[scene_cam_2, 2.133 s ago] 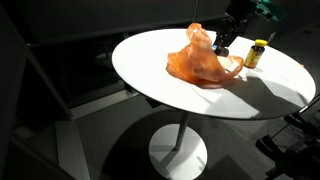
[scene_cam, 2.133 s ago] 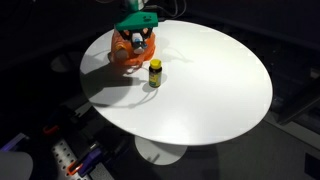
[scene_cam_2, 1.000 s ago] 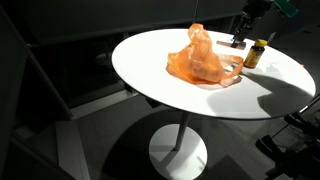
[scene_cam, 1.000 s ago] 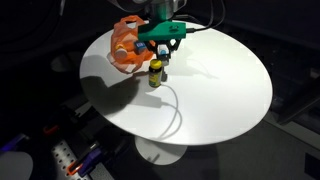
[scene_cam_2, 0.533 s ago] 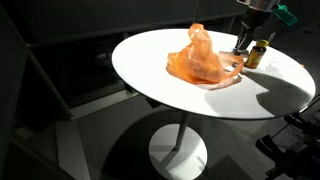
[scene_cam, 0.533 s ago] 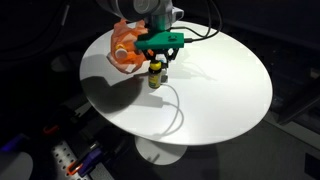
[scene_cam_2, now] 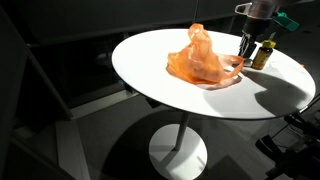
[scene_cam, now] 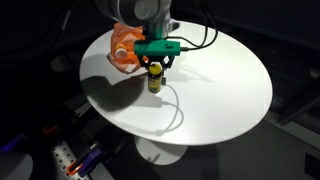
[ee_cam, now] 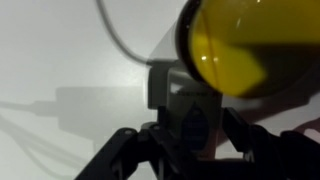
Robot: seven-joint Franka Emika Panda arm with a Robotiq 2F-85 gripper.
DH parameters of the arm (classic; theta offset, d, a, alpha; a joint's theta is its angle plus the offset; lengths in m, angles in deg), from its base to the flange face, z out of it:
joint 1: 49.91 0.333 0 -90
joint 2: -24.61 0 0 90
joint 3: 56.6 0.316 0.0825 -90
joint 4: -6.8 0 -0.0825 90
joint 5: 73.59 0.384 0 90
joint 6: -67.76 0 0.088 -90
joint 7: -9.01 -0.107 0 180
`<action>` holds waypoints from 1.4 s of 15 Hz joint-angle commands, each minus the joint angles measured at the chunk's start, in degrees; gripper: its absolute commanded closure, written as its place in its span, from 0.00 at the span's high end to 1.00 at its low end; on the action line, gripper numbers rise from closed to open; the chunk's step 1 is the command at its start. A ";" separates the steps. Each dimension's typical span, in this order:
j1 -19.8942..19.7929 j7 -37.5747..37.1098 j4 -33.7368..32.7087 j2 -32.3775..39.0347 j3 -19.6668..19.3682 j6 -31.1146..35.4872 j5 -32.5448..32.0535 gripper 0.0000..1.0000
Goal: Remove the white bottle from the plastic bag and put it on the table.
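Note:
A small dark bottle with a yellow lid (scene_cam: 155, 80) stands upright on the round white table (scene_cam: 220, 90), beside a crumpled orange plastic bag (scene_cam: 124, 47). No white bottle shows. My gripper (scene_cam: 155, 66) hangs just beside the bottle with its fingers spread and a small object between them. In the other exterior view the gripper (scene_cam_2: 249, 46) is between the bag (scene_cam_2: 200, 58) and the bottle (scene_cam_2: 264, 54). In the wrist view the yellow lid (ee_cam: 250, 45) fills the top right, and the gripper's fingers (ee_cam: 190, 140) are dark at the bottom.
The shadow of a thin cable (scene_cam: 172, 110) loops across the table in front of the bottle. The table stands on a single pedestal (scene_cam_2: 180, 150). Dark floor and equipment surround it, with clutter at the lower left (scene_cam: 70, 158).
My gripper has moved from over the orange bag across to the bottle and come down beside it. The bottle has shifted slightly away from the bag; the bag has not moved.

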 commanded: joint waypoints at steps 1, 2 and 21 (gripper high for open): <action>-1.38 -0.21 -0.44 -2.05 1.57 -3.48 0.89 0.91; -1.62 0.24 -0.70 -2.64 2.04 -5.12 1.94 0.98; 2.00 -29.88 -12.14 -17.18 0.40 -39.93 2.86 1.00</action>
